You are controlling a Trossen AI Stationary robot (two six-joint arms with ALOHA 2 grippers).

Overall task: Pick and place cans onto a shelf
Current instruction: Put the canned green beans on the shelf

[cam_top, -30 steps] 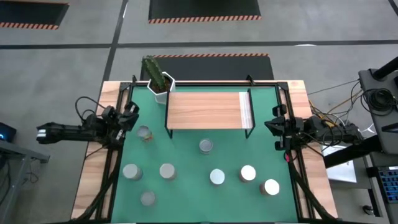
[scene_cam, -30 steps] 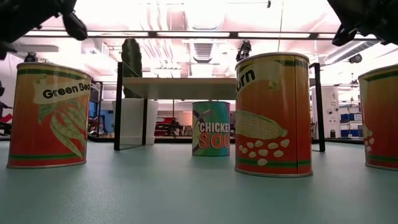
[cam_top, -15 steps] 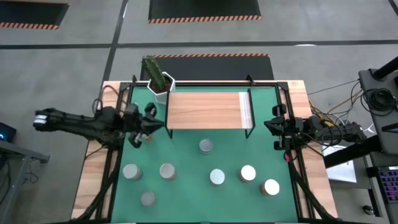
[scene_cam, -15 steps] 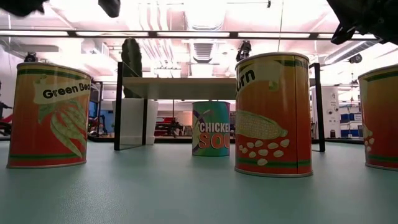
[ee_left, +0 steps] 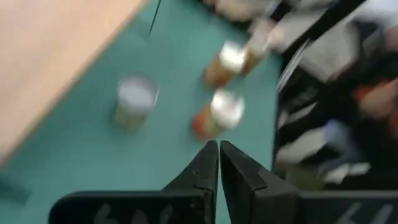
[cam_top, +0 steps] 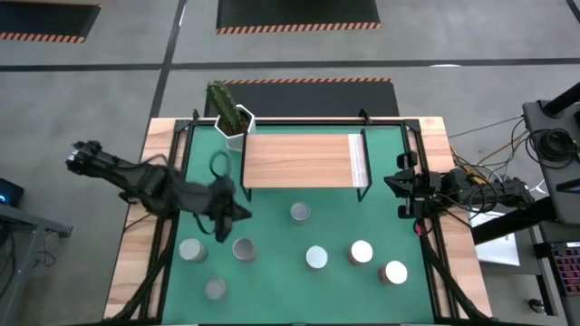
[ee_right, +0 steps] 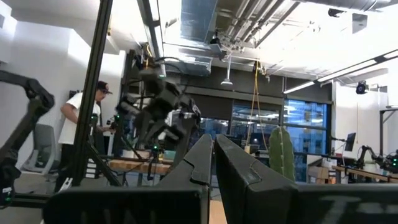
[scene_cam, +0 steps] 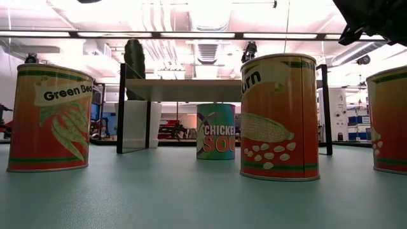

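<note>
Eight round metal cans (cam_top: 300,213) on green mat (cam_top: 272,272); both pincers closed, empty.

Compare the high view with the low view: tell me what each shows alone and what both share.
Only the high view shows the left hand, shut above the mat, and the can tops. Only the low view shows labels: a green bean can, a soup can, a corn can. Both show the shelf, the cactus and the waiting right hand.

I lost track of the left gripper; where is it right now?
In the high view the left gripper hangs shut over the green mat, just in front of the shelf's left end, above a can.
</note>
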